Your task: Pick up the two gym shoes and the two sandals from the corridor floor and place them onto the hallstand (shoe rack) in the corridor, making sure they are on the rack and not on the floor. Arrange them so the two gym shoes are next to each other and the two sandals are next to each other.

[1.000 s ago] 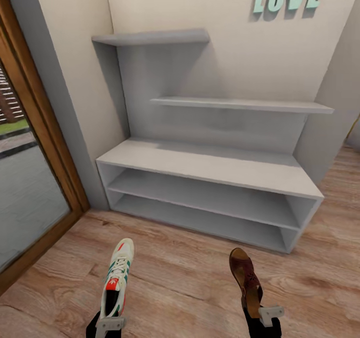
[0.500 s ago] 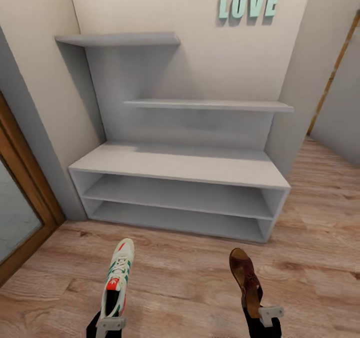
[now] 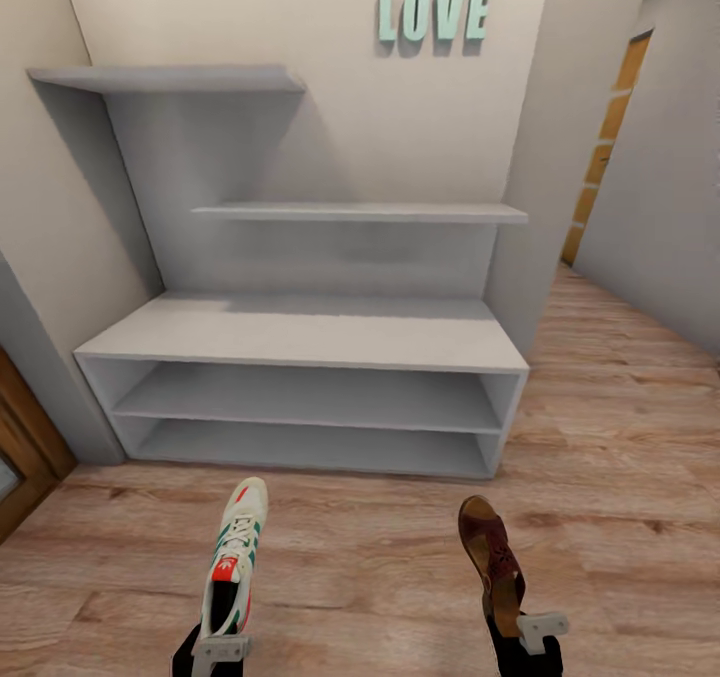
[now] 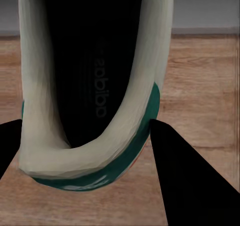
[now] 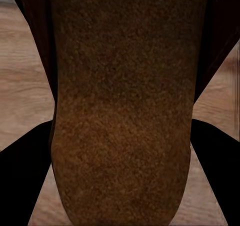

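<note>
Readable text: mint-green "LOVE" letters (image 3: 433, 13) mounted on the wall above the hallstand (image 3: 300, 332). Left wrist view: dark lettering on the gym shoe (image 4: 95, 86) insole, looks like "adidas", partly legible. Nothing else readable.

Bare floor (image 3: 380, 547) is lying open toward 12 o'clock, up to the shoe rack (image 3: 300, 332). Its top and both open tiers are standing free. Two shelves are overhanging the top; walls are closing in at 10 and 2 o'clock.
</note>
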